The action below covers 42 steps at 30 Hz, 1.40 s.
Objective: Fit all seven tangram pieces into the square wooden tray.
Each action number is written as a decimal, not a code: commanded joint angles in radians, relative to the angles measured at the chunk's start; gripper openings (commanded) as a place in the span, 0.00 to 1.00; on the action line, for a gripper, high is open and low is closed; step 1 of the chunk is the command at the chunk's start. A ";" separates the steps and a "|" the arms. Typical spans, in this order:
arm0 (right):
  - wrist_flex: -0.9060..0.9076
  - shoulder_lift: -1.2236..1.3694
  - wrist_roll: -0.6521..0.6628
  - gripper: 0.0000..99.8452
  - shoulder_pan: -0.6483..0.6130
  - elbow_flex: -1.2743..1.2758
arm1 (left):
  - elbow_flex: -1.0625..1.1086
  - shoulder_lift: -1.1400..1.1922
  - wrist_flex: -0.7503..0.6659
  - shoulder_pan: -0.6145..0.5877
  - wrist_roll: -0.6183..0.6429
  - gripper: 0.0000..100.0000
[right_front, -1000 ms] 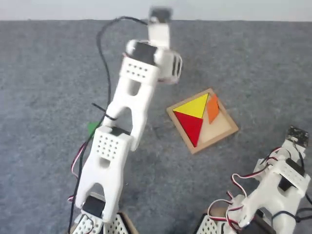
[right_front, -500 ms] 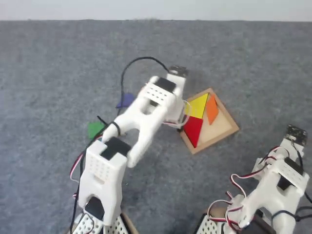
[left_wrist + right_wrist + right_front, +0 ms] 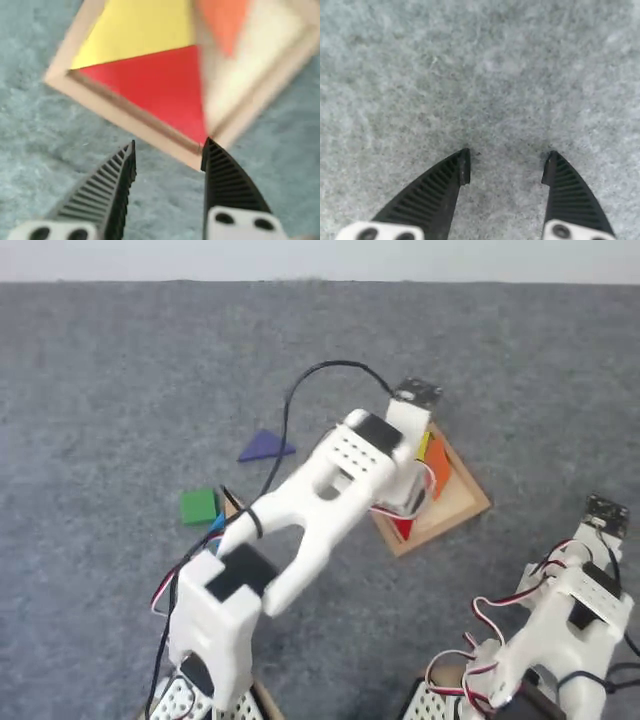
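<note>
Wooden tray [image 3: 125, 112] lies just ahead of the left gripper [image 3: 169, 145], whose jaws are spread and empty. Close up, a red triangle [image 3: 160, 85], yellow triangle [image 3: 135, 35] and orange piece [image 3: 225, 20] sit inside, with bare floor beside them. The high view adds the purple triangle [image 3: 265, 447] and green square [image 3: 198, 506], loose on the carpet [image 3: 120, 360] well to the left of that gripper, so the left arm is probably nearer to fetch them. The right gripper [image 3: 507, 157], also spread, hangs over bare carpet.
</note>
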 commanded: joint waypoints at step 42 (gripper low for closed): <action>-0.015 -0.028 0.002 0.25 -0.016 -0.002 | 0.185 0.051 -0.149 -0.402 -0.229 0.17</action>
